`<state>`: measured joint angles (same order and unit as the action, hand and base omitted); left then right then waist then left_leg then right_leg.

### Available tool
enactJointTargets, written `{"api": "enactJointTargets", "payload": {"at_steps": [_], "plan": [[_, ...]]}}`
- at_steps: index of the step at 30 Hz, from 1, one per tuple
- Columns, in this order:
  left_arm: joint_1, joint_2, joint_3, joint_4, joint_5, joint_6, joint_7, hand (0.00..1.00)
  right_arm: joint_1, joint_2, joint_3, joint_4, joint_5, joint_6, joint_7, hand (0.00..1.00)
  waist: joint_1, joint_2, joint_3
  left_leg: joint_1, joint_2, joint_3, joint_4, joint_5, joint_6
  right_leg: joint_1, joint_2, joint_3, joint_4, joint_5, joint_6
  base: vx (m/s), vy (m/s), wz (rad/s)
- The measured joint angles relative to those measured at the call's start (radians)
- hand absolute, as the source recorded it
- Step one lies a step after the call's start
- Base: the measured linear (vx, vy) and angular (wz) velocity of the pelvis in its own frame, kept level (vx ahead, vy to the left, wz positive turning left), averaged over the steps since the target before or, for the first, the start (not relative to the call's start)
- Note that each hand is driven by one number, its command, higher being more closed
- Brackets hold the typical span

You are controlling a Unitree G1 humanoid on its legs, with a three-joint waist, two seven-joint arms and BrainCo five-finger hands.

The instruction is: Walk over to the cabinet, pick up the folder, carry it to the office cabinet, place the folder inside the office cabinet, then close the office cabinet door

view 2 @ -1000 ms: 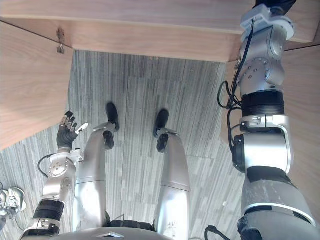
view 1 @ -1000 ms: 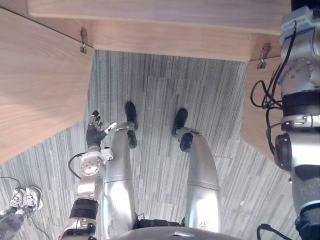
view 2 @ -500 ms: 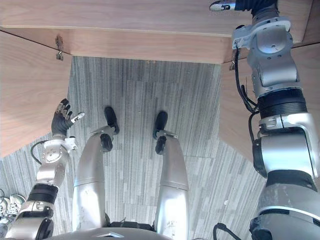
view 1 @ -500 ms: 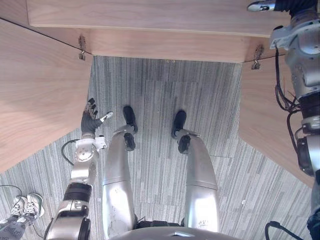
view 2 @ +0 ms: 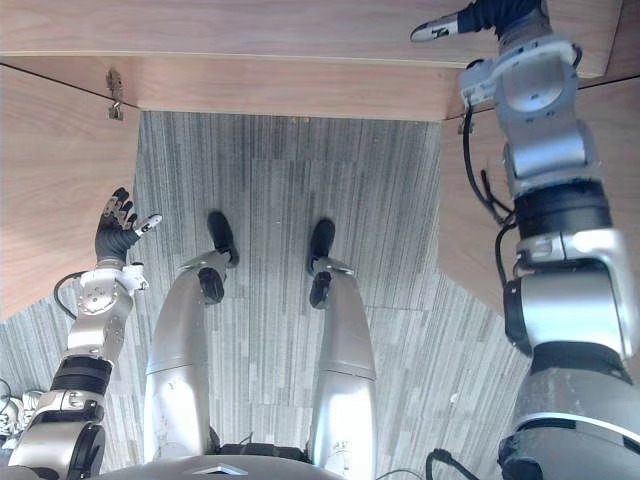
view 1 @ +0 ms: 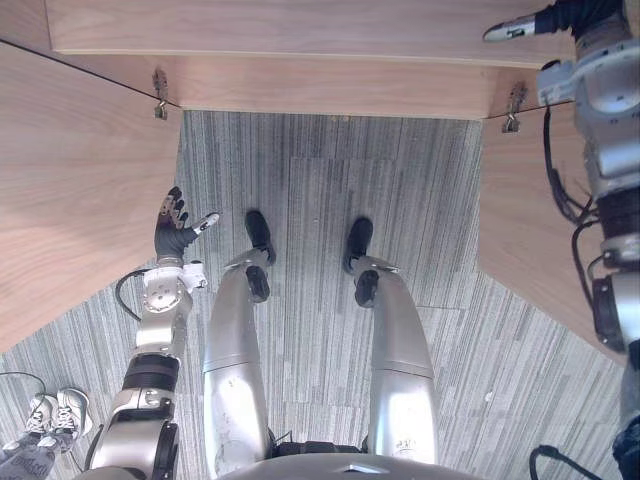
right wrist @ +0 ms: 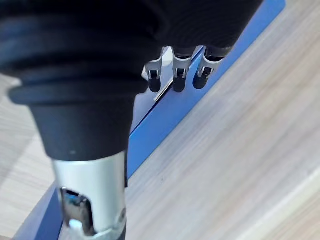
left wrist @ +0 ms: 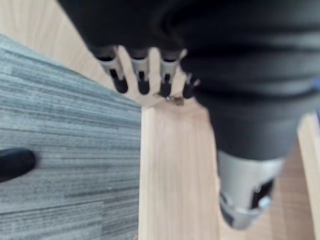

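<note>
2 open robot hands: left robot hand (view 1: 172, 235) spread, right robot hand (right wrist: 178, 75) partly hiding blue folder (right wrist: 170, 117).

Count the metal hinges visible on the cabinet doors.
2. Left hinge where the open left door meets the cabinet; right hinge on the right door. Others may be hidden.

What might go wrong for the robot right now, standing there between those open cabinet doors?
The right hand has its fingers straight over the blue folder, which lies flat on the shelf; they might push it along rather than grip it. The open left hand is near the left door, and the right door stands close on the other side; a careless swing could knock either.
</note>
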<state>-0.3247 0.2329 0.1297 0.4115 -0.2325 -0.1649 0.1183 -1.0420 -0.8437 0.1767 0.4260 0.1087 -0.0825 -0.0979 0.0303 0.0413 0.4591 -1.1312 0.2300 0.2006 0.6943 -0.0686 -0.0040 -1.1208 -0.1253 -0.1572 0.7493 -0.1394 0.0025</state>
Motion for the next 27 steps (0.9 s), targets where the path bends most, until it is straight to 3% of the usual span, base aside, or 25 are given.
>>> {"api": "enactJointTargets", "payload": {"at_steps": [5,9,21,25,27], "plan": [[0.003,-0.053,0.026,-0.011,0.021,0.000,0.013,0.00,0.163,0.183,-0.221,-0.151,-0.002,-0.013,-0.141,0.00,-0.004,0.000,0.000,-0.001,0.002,0.000,0.002,0.000,0.000,-0.005,0.004,0.004,0.002,0.000,0.000,0.00,0.000,0.00],[0.005,-0.096,0.024,-0.040,0.049,0.001,0.036,0.00,0.176,0.296,-0.289,-0.218,-0.004,-0.024,-0.239,0.00,-0.006,0.000,0.000,-0.010,0.008,0.010,0.018,-0.002,-0.001,-0.027,0.007,0.018,0.021,0.000,-0.001,-0.01,-0.018,-0.06],[0.012,-0.140,0.021,-0.079,0.080,0.001,0.073,0.00,0.344,0.536,-0.334,-0.367,-0.038,-0.048,-0.330,0.00,-0.002,-0.001,0.000,-0.019,0.027,0.012,0.056,-0.015,0.003,-0.037,0.020,0.031,0.051,-0.006,0.002,-0.02,-0.015,-0.04],[0.050,-0.173,0.015,-0.077,0.121,0.009,0.076,0.00,0.527,0.635,-0.265,-0.456,-0.079,-0.072,-0.326,0.00,-0.009,-0.002,0.000,0.043,0.031,0.012,0.061,-0.036,0.001,0.027,0.024,0.029,0.047,-0.017,0.005,0.00,0.000,0.00],[0.078,-0.187,-0.003,-0.075,0.132,0.012,0.076,0.00,0.614,0.671,-0.215,-0.471,-0.088,-0.081,-0.321,0.00,-0.015,-0.016,-0.018,0.091,0.031,0.017,0.057,-0.056,0.001,0.073,0.024,0.032,0.042,-0.029,0.004,0.01,-0.026,-0.04]]}}
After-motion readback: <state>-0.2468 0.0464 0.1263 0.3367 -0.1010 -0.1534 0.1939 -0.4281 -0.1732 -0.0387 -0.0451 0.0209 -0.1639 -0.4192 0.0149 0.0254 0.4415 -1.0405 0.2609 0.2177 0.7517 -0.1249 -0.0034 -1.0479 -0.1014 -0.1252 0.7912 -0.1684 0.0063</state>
